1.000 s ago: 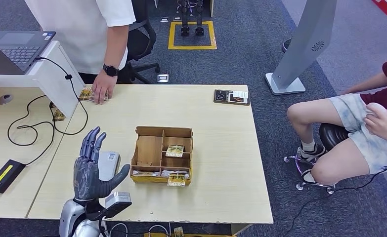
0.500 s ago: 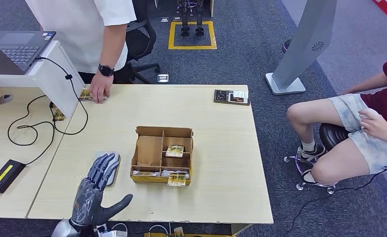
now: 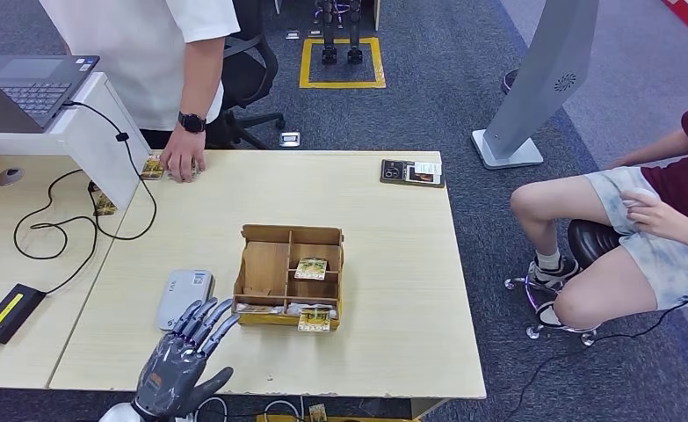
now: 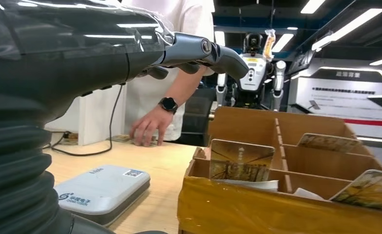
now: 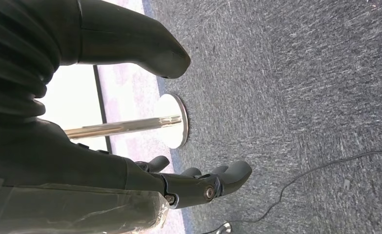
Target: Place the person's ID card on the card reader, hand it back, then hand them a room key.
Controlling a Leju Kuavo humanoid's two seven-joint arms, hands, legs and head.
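Note:
My left hand (image 3: pixel 180 362) hovers empty at the near table edge with fingers spread, just short of the grey card reader (image 3: pixel 184 297). In the left wrist view the reader (image 4: pixel 103 187) lies flat beside the wooden box (image 4: pixel 286 195), and my left hand (image 4: pixel 198 48) reaches out above them. The box (image 3: pixel 289 277) holds several picture cards (image 3: pixel 310 268) in its compartments. At the far edge a standing person's hand (image 3: pixel 182 162) rests on a card (image 3: pixel 153 167) lying on the table. My right hand (image 5: pixel 198 187) hangs over the carpet, fingers apart and holding nothing.
A laptop (image 3: pixel 25 83) sits on a white stand at the far left, with black cables (image 3: pixel 54 220) trailing over the table. A black device (image 3: pixel 6 312) lies at the left. A dark card holder (image 3: pixel 411 172) lies at the far right corner. A second person (image 3: pixel 648 220) sits to the right.
My left hand has come down from upright above the reader and drawn back toward the near edge. The person's hand has shifted slightly on the card.

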